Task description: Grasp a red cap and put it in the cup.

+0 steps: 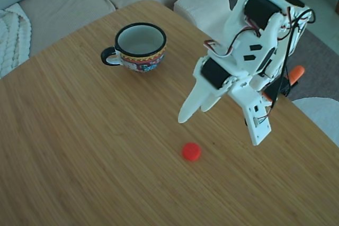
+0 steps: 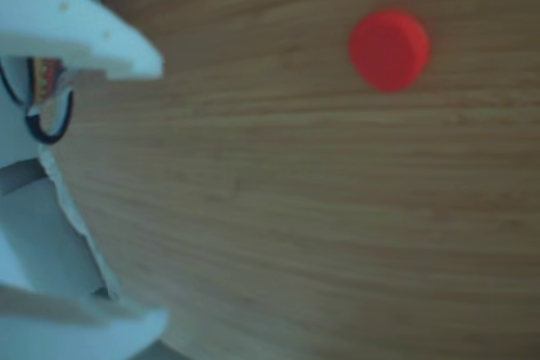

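From my fixed view, the red cap [image 1: 191, 151] lies nearest me, flat on the bare table [image 1: 79, 157], untouched. Above and just beyond it hangs my pincer [image 1: 192, 110], fingers pointing down and left, holding nothing. From this angle the two fingers look close together, so I cannot judge the gap here.

The other view settles it: the fingertips [image 2: 126, 52] stand wide apart at the left edge, top and bottom, nothing between them, and the cap [image 2: 389, 49] sits well off to the right, level with the upper finger rather than centred in the gap.

That offset is my worry. Coming straight down, I think one finger would land on the low flat cap or nudge it skidding across the smooth wood.

Farthest, the cup [image 1: 139, 47] stands upright, empty, fully visible only in the fixed view.
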